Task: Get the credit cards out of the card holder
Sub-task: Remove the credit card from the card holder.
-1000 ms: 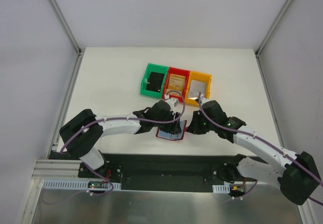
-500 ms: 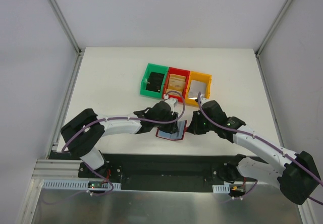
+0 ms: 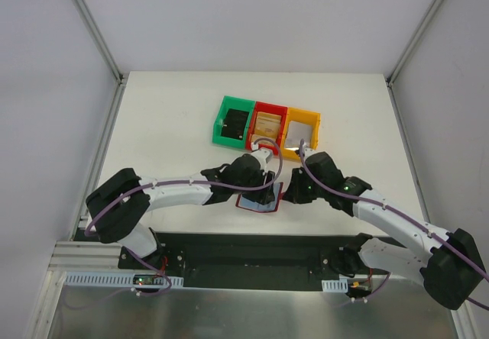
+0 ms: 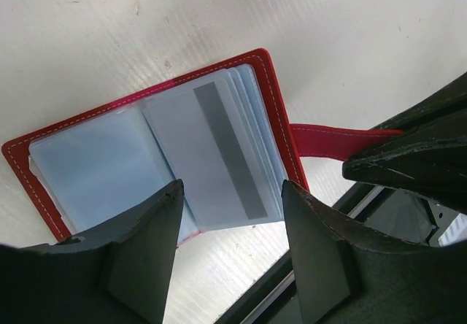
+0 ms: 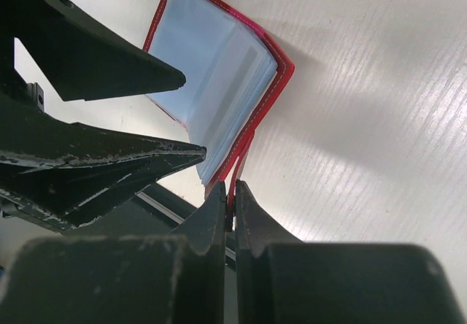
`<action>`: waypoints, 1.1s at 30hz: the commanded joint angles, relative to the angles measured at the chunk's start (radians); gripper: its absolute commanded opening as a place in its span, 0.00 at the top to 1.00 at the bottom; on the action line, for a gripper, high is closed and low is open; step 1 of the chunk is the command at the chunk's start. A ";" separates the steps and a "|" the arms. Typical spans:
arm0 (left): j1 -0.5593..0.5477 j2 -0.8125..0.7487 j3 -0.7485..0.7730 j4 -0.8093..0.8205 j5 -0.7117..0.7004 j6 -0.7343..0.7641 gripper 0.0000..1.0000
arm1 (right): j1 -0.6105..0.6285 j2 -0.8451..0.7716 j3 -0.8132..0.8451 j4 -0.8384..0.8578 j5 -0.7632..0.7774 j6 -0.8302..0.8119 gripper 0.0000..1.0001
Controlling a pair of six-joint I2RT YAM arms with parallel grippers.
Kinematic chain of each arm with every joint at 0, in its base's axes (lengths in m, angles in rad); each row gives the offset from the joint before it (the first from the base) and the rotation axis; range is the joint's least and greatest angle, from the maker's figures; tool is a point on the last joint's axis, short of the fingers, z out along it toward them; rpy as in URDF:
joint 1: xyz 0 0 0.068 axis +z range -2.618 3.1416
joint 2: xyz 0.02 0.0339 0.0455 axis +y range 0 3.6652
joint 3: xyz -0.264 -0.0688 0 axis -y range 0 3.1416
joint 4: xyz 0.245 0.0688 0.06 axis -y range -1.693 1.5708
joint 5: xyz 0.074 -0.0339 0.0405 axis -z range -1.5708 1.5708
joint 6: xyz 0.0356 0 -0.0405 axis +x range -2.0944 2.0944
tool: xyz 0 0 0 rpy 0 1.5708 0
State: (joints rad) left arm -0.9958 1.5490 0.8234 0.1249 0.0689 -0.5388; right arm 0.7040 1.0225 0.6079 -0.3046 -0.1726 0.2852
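card holder [image 3: 258,202] hasn't moved: open near the middle of the desk's [image 3: 168,110] near edge. r claw [image 5: 230,193] still pinched shut on its red strap [image 4: 328,138]. l claw [image 4: 232,189] open over the pages, elbow slid left.

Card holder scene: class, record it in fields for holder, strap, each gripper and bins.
card holder: lying open on table, clear sleeves showing
strap: pinched by right gripper
left gripper: open, over the holder
right gripper: shut on strap
bins: green, red, yellow, in a row beyond holder
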 commanded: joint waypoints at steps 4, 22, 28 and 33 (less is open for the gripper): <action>-0.021 0.014 0.040 -0.011 -0.024 0.022 0.45 | 0.011 -0.006 0.030 -0.014 -0.008 -0.011 1.00; -0.043 0.074 0.072 -0.064 -0.107 0.025 0.64 | 0.015 -0.013 0.033 -0.018 -0.005 -0.008 1.00; -0.043 0.033 0.053 -0.068 -0.144 0.020 0.64 | 0.017 -0.015 0.027 -0.022 -0.004 -0.009 1.00; -0.043 -0.003 0.043 -0.088 -0.190 0.028 0.55 | 0.015 -0.019 0.024 -0.022 -0.005 -0.009 1.00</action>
State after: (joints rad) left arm -1.0290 1.6073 0.8768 0.0669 -0.0463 -0.5274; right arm 0.7136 1.0222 0.6079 -0.3050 -0.1726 0.2844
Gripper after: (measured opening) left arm 0.426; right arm 0.034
